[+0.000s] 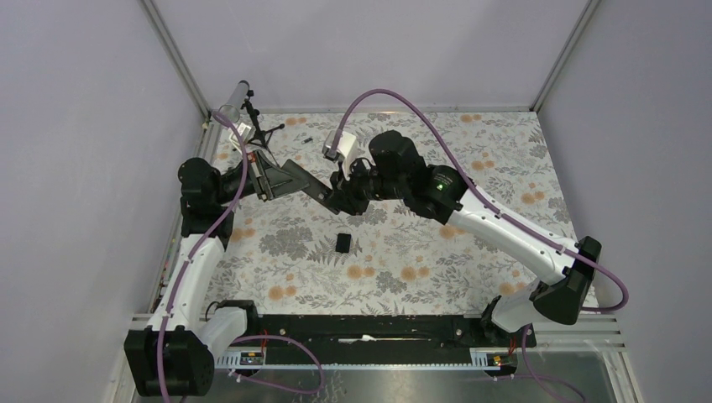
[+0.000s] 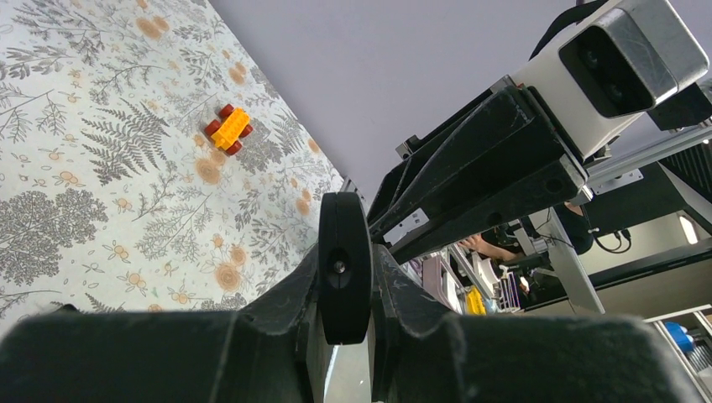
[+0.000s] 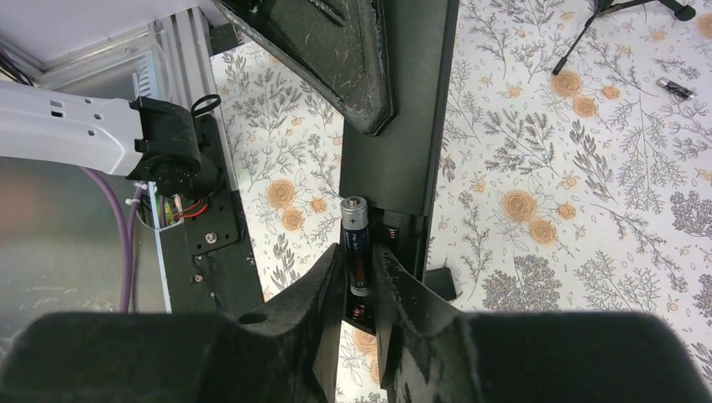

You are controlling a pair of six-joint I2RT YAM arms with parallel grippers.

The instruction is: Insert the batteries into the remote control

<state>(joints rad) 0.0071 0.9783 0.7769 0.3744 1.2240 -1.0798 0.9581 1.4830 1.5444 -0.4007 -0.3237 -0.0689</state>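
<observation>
Right wrist view, nearest first: the right gripper [image 3: 357, 256] has its two fingers close on either side of one battery [image 3: 354, 231], which stands with its metal-capped end pointing away. Whether the pads are pinching the cell or merely flanking it, I cannot tell.

The battery lies at the open battery compartment [image 3: 393, 235] at the near end of the remote control [image 3: 403, 126]. It looks partly in one bay. The bay beside it shows only a bare coil spring and no cell.

The remote is held off the floral table [image 3: 588, 252], sloping between the two arms. In the left wrist view the left gripper [image 2: 344, 269] is clamped on the slim black bar edge-on.

Just past the compartment, low on the cloth, lies a small flat black piece that is probably the cover [image 3: 442, 284]. Far off, near the top right, the second battery [image 3: 674, 88] rests on the table, well apart from everything.

The risks, as I judge them:
- If the cell is not pressed fully against its spring, it could spring out and drop to the table once released.
- A hard push could twist the remote in the left grip, since it has nothing under it.
- Polarity cannot be checked from here; a reversed cell would seat but fail.
</observation>
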